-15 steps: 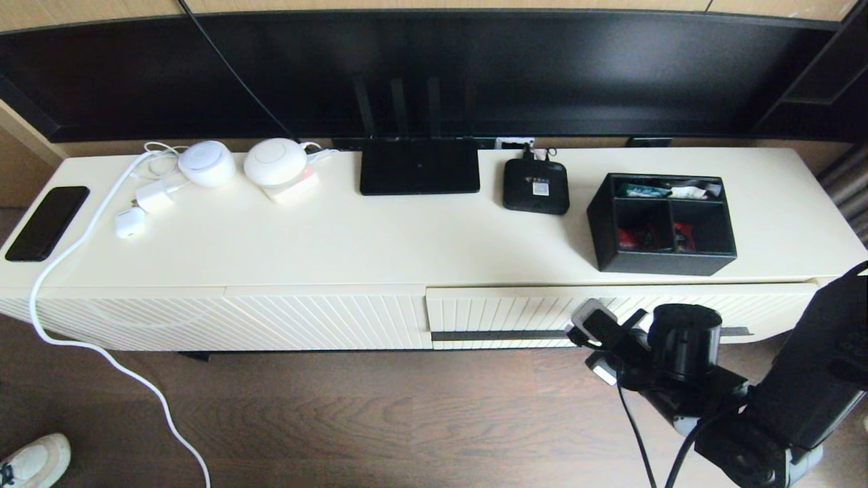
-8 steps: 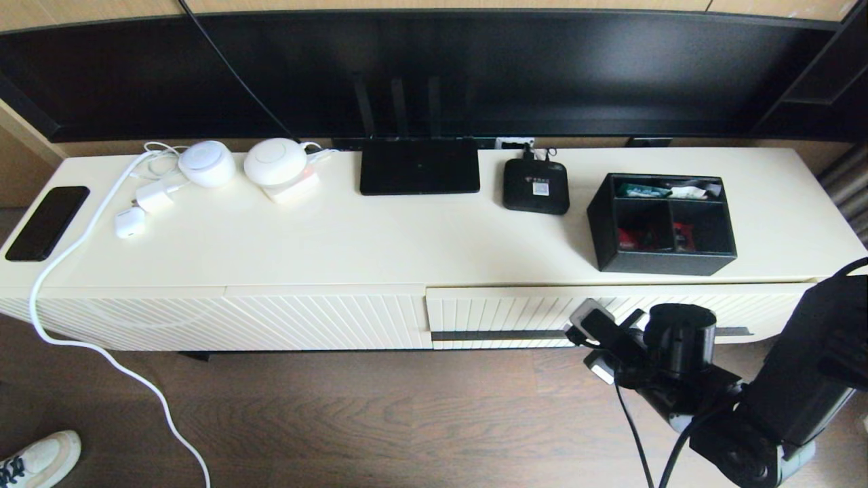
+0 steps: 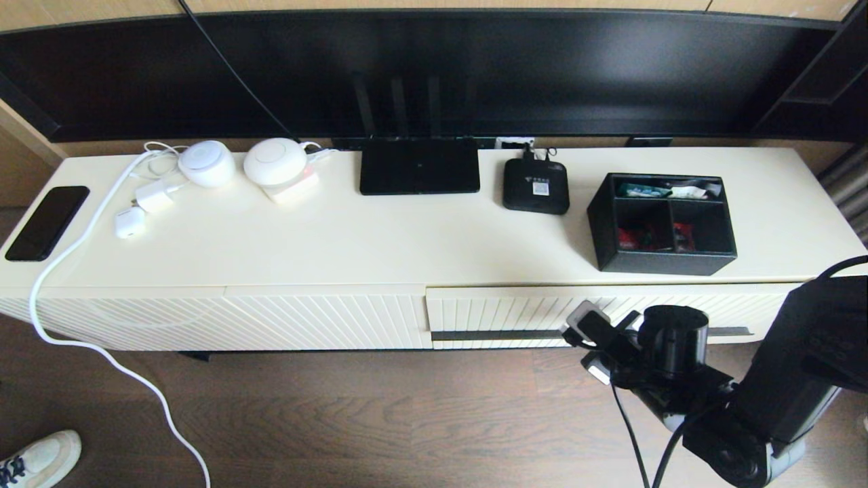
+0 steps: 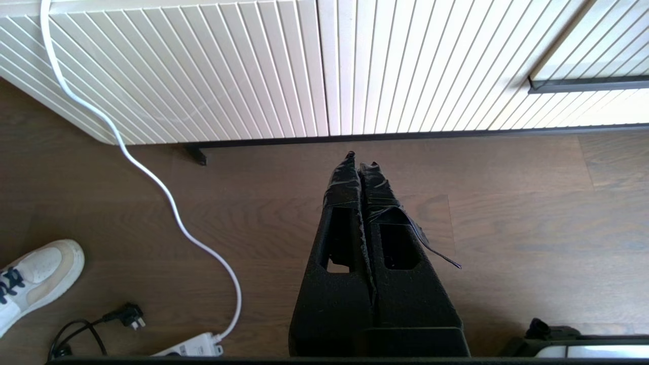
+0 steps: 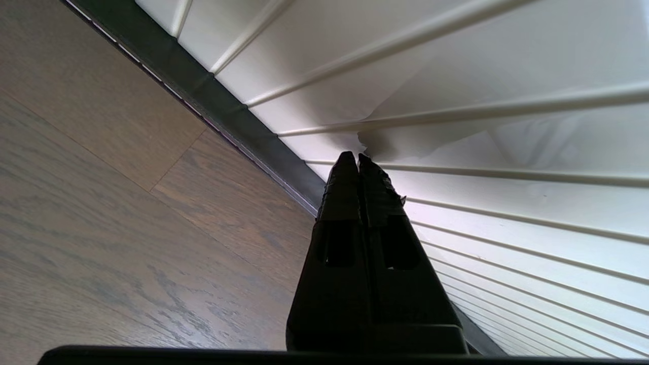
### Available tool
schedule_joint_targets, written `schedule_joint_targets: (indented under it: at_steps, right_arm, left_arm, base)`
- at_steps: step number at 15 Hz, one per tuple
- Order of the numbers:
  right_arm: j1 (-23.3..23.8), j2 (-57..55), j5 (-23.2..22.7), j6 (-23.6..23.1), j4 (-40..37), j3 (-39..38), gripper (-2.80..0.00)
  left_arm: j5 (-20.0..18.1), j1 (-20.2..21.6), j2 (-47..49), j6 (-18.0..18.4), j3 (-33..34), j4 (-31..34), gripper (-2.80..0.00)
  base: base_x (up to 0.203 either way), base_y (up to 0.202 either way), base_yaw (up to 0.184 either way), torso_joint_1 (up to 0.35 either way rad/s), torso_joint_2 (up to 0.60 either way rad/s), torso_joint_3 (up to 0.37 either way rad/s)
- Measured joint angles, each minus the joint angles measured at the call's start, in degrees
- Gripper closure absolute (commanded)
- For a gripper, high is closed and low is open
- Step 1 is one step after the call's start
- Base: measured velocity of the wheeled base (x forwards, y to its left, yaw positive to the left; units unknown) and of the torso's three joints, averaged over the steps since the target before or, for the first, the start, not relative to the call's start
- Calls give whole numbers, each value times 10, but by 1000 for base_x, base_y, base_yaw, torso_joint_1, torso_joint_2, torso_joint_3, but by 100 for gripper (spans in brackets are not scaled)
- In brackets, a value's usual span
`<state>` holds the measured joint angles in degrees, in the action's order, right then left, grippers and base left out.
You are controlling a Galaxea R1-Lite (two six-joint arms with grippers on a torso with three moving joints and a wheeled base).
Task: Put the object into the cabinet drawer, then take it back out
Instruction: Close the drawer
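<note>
The black rectangular organizer box with 3 compartments (image 3: 662, 224) sits on the cream cabinet top (image 3: 380, 237), its long axis running left to right, long compartment toward the wall. Below it, the ribbed cream drawer with a dark handle strip (image 3: 515, 318) is closed. The right gripper (image 5: 357, 158), fingers pressed together, points at the drawer front. The left gripper (image 4: 361, 161), likewise closed, hangs above the wooden floor (image 4: 507, 228)

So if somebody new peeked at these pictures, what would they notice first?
Probably the right pincer, shut tight, close against the ribbed front of the cream drawer, which looks closed. Next, the black box with colourful packets, sitting on the cabinet top just above that drawer. The left pincer is shut too, low over the wooden floor.
</note>
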<state>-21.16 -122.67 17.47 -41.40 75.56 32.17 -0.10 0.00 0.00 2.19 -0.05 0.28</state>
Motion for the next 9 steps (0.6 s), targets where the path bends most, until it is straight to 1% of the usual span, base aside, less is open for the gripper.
schedule_joint_targets:
  at_steps: [6,9]
  right_arm:
    - [0,25,0,0,-3,-26,0]
    - [-4,80,1,5,-7,-84,0]
  left_arm:
    - [0,0,0,0,0,0,0]
    - [0,0,0,0,0,0,0]
  base:
    - [0,0,0,0,0,0]
    - [0,0,0,0,0,0]
